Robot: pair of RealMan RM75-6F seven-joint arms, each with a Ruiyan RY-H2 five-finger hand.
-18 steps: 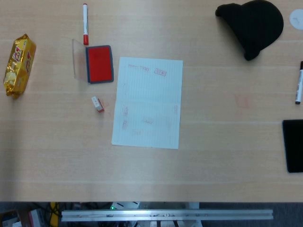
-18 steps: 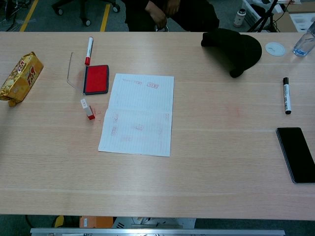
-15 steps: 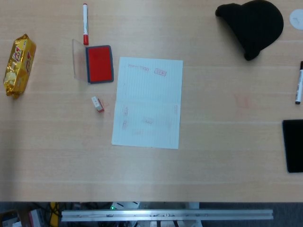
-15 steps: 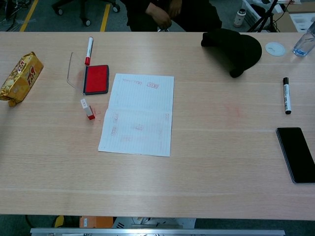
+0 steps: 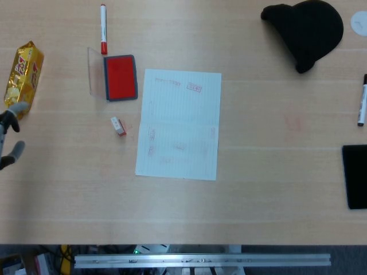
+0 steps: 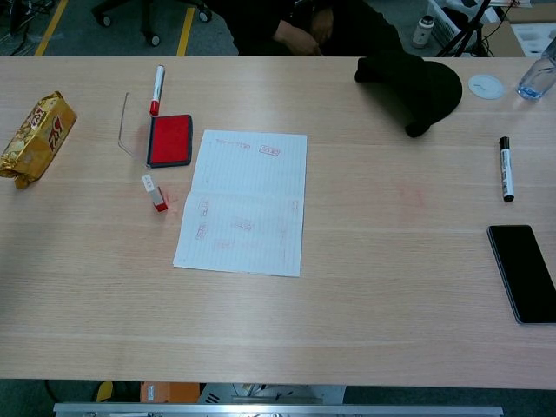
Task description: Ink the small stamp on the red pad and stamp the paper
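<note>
Lying on its side on the worktop [image 5: 258, 195], the small stamp [image 5: 118, 126] is sitting just left of the paper [image 5: 180, 123] and a bit nearer than the red pad [image 5: 120, 77], whose clear lid [image 5: 90, 71] is flipped open to the left. Only a few grey fingers of the left hand [image 5: 8, 136] are poking in at the left edge of the head view, spread apart and holding nothing, well clear of the stamp. The right hand isn't showing in either view. A red marker [image 5: 104, 28] is lying just beyond the pad, and a gold snack pack [image 5: 22, 77] is sitting far left.
</note>
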